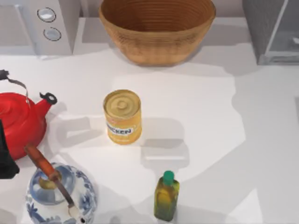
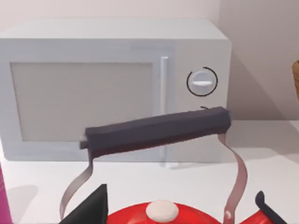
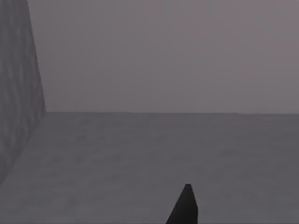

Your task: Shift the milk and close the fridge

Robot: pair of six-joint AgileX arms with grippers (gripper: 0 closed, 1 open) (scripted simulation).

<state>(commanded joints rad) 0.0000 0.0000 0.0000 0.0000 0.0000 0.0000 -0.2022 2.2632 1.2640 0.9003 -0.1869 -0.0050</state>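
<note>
Finding the large grey box-shaped fridge (image 1: pixel 261 28) standing at the top right corner of the white table (image 1: pixel 210 140), partly cut by the top view's edge, its pale translucent panel lying toward the right. Looking, in the right wrist view, across plain grey surfaces: a flat floor, a smooth back wall, a mottled side wall. Catching just a dark tip of the right gripper (image 3: pixel 184 207) over that grey floor; not being able to tell whether it is released, clenched or grasping anything.

Moving outward along the back edge: passing a round woven wicker basket (image 1: pixel 156 28) at the middle, then a light grey microwave with two round knobs (image 1: pixel 49 23) at the top left corner. Finding a yellow tin can (image 1: pixel 122 116) standing upright near the table's middle, and a green-capped oil bottle (image 1: pixel 167 196) upright nearer the front edge, well apart from the can.

Reaching the left side: meeting a red kettle with a dark handle (image 1: pixel 18 123), and just in front of it a blue-and-white porcelain teapot (image 1: pixel 60 193). Spotting the left gripper (image 1: pixel 5 158) parked at the left edge beside the kettle, likewise not being able to tell its grip.
</note>
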